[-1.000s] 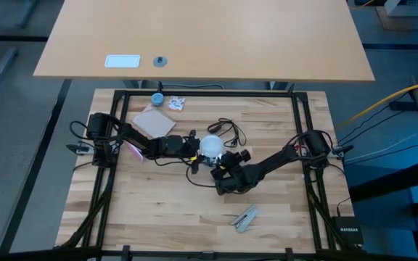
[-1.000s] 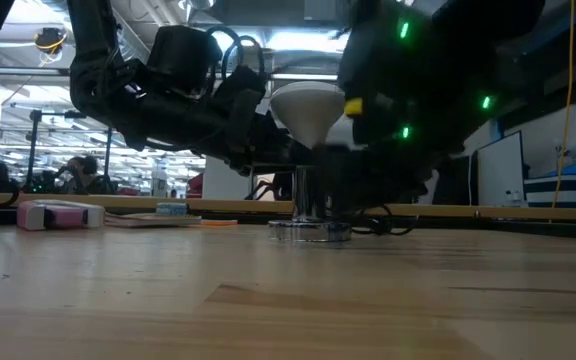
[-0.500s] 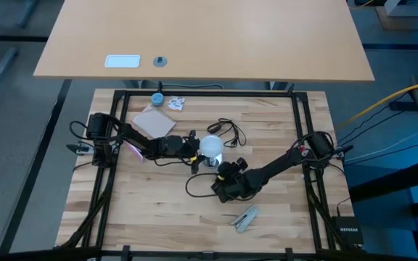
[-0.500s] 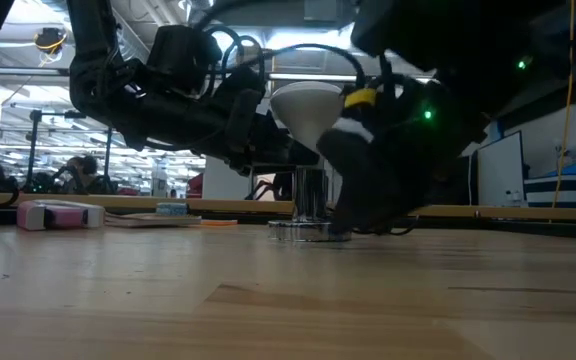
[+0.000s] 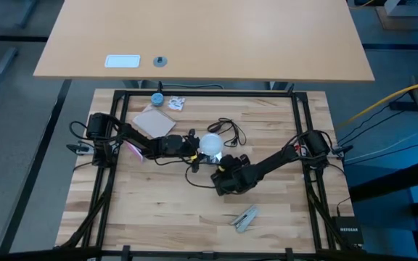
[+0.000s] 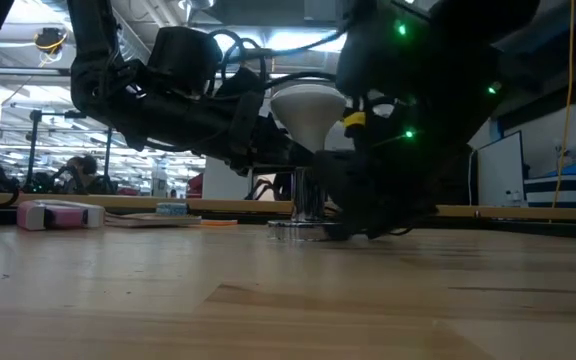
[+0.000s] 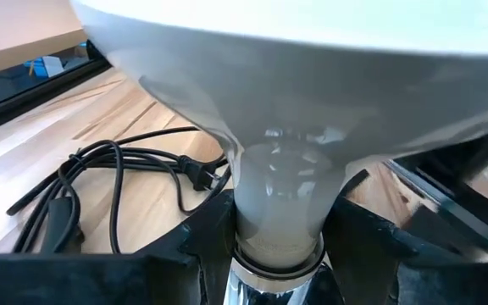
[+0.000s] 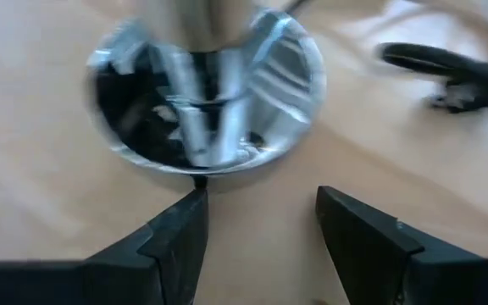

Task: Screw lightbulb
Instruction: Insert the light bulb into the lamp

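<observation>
Moved since the earlier frames: right gripper (image 5: pixel 223 167), swung off from the lightbulb (image 5: pixel 210 145) and now back in close beside it. No shift noted in the left arm or in the lightbulb.

Left of the lightbulb: left gripper (image 5: pixel 193 146), level and reaching in sideways. Fingers (image 7: pixel 206 241) closed narrow on either side of the greyish neck, just where it enters the chrome stem. Counts as a hold on the neck, not on the globe.

Centre: lightbulb (image 7: pixel 278 169) upright, globe uppermost, neck down in the stem above the silver disc (image 8: pixel 303 76). Appears seated or nearly so; depth of thread engaged cannot be told. Black cord (image 7: pixel 100 169) lies loose on the table (image 5: pixel 158 210) behind the lightbulb.

Right of and below the lightbulb: right gripper (image 8: pixel 257 203) low at the foot of the disc, fingers apart and gripping nothing, bare wood between them.

Handling, as judged: light, rigid, thin-walled, so fragile under pinch. Frosted globe smooth and likely to slip in hard fingers. Safest purchase low on the neck for steadying, or gently at the widest part of the globe for turning. Side load on the upright stem best avoided, and the disc held down against spinning.
</observation>
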Controlling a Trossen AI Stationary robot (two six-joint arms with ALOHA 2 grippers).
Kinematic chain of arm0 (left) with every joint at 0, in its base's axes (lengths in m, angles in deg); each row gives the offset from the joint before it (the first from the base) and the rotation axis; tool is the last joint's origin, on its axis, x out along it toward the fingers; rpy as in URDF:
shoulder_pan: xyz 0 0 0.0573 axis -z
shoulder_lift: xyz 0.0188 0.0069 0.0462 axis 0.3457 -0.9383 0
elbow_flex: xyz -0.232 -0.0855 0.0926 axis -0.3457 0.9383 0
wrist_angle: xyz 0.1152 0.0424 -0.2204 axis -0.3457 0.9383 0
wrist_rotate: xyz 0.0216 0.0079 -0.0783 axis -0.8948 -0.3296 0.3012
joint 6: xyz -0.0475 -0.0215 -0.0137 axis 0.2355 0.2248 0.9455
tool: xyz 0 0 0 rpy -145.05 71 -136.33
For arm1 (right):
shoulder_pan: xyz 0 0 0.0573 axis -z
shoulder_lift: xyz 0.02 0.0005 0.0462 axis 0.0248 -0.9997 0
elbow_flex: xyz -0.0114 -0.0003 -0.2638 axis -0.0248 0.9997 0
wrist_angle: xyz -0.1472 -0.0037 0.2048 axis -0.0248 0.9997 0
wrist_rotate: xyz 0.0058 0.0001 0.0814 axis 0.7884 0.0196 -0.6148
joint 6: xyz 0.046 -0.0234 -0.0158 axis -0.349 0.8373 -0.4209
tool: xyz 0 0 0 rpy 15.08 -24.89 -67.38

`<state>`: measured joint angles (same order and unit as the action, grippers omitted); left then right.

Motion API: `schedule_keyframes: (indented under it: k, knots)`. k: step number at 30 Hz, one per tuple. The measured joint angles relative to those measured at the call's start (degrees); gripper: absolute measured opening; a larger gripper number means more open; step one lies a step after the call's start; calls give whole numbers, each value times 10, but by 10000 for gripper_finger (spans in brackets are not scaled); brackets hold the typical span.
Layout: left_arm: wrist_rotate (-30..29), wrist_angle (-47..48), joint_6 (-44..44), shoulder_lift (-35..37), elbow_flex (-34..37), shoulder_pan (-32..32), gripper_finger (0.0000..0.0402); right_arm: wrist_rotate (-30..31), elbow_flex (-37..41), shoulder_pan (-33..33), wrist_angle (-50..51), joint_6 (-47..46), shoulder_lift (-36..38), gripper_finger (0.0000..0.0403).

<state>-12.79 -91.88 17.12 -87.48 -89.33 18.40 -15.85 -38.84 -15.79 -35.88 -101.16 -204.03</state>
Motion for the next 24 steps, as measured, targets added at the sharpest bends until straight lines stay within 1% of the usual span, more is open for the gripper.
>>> schedule_keyframes:
  k: [3,7,12,15,21,24]
  knots:
    - [0,1,-1,0,0,1,157,30,2,0,36,-31,-1,225]
    - [3,1,-1,0,0,5,157,72,4,8,43,-33,-3,225]
    - [7,1,-2,0,0,10,157,70,4,34,41,-15,-3,225]
    - [8,1,-3,0,0,9,157,71,4,35,41,7,1,225]
    - [9,1,-4,0,0,10,157,71,4,7,71,34,52,225]
    - [11,1,-4,0,0,10,157,65,4,-15,65,41,79,225]
